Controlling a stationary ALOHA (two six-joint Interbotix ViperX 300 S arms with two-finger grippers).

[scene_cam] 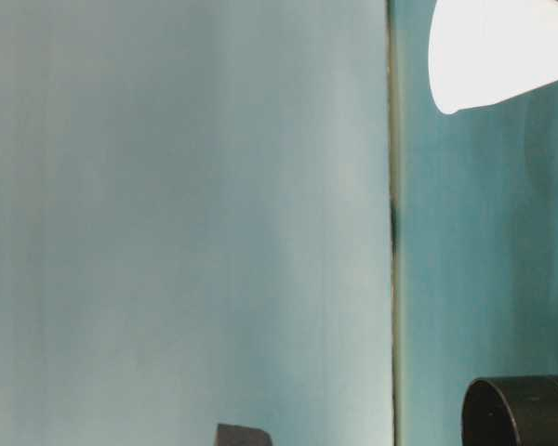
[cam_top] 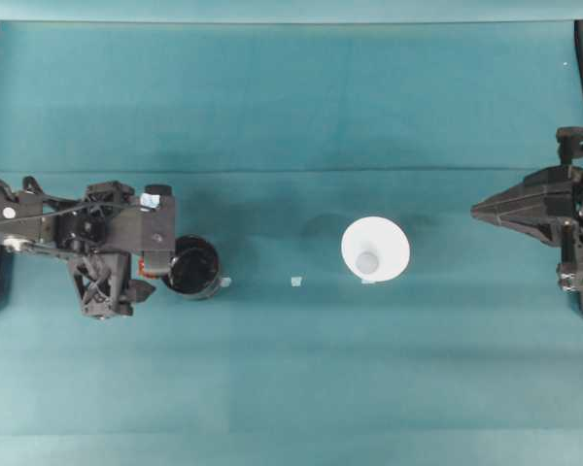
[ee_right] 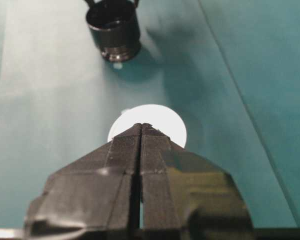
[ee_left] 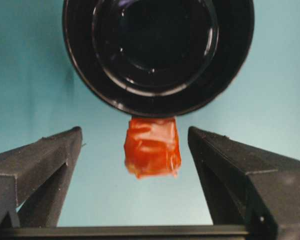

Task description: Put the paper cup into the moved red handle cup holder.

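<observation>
On the left of the overhead view the left gripper [cam_top: 152, 260] stood just beside the red handle cup holder [cam_top: 194, 267], which sat upright on the teal table [cam_top: 291, 388]. From above the arm hid the handle, but the left wrist view showed it plainly: the small red-orange handle [ee_left: 152, 147] pointed toward the camera and lay in the gap between the two black fingers [ee_left: 45, 165], which were spread wide on both sides of it and touched nothing. A little right of the holder a tiny pale scrap [cam_top: 295, 282] lay on the cloth, and another small pale bit [cam_top: 224, 282] was touching the foot of the holder. Further right, well apart from the holder, the paper cup [cam_top: 375, 249] stood upright with its wide rim up, its greyish base visible inside. At the far right the right gripper [cam_top: 478, 209] waited near the table edge; in the right wrist view its fingers [ee_right: 125, 150] were pressed together with nothing between them, and they covered the near part of the paper cup. The table-level view gave the side profile of the white cup and of the black holder against the teal cloth. The cloth showed faint fold lines.
</observation>
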